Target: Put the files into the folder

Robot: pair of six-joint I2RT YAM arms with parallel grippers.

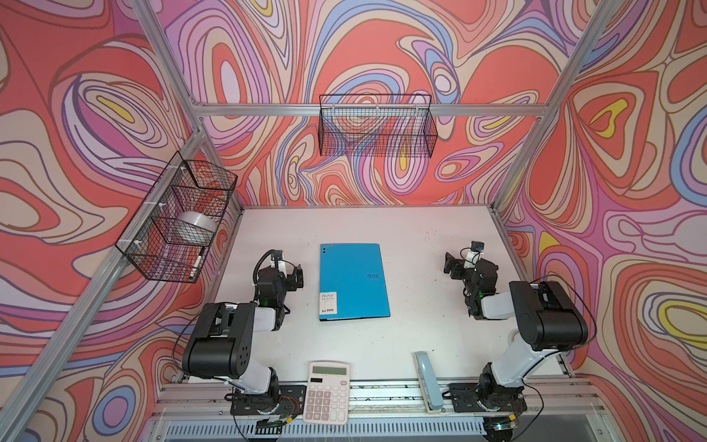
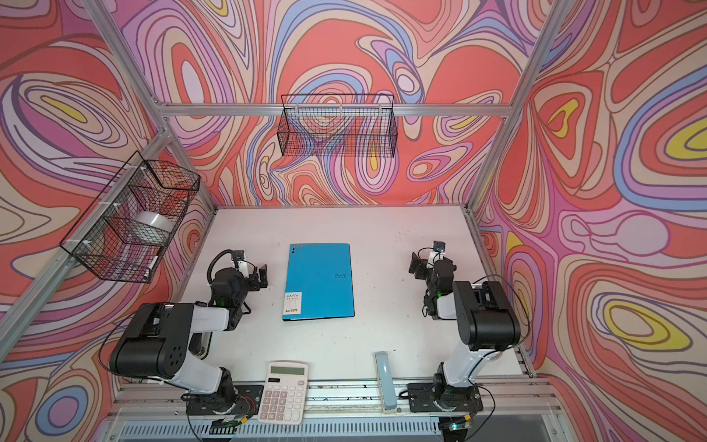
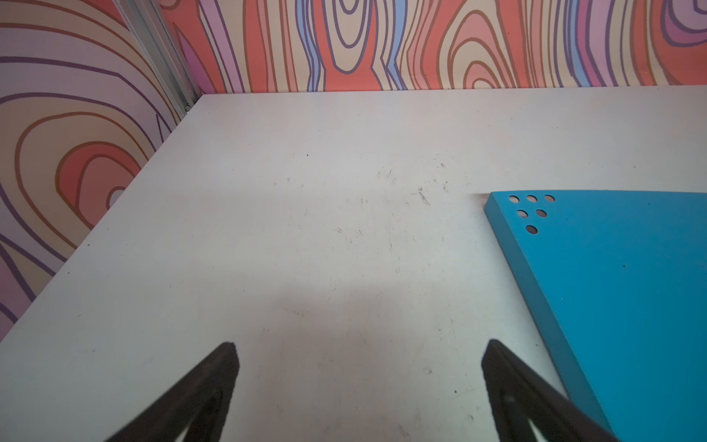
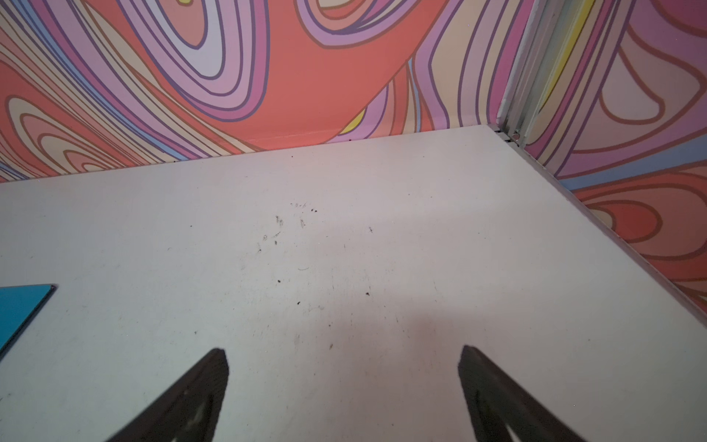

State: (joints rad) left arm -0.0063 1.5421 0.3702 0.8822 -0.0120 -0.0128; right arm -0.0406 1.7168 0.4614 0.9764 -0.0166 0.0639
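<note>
On the folder (image 1: 354, 281), "RAY" and "A4" show.

A white calculator (image 1: 327, 392) lies at the near edge of the white bench (image 1: 401, 344), partly over the metal rail there. To the right of the calculator, near it but apart, lies a pale blue stapler (image 1: 428, 382), also across that edge. Far behind the calculator a black wire basket (image 1: 377, 130) hangs on the patterned back wall. Behind and left of the calculator hangs a second, divided basket (image 1: 160, 260): its middle compartment holds a tape roll (image 1: 195, 225), and its nearest holds a white marker (image 1: 196, 263).
</note>
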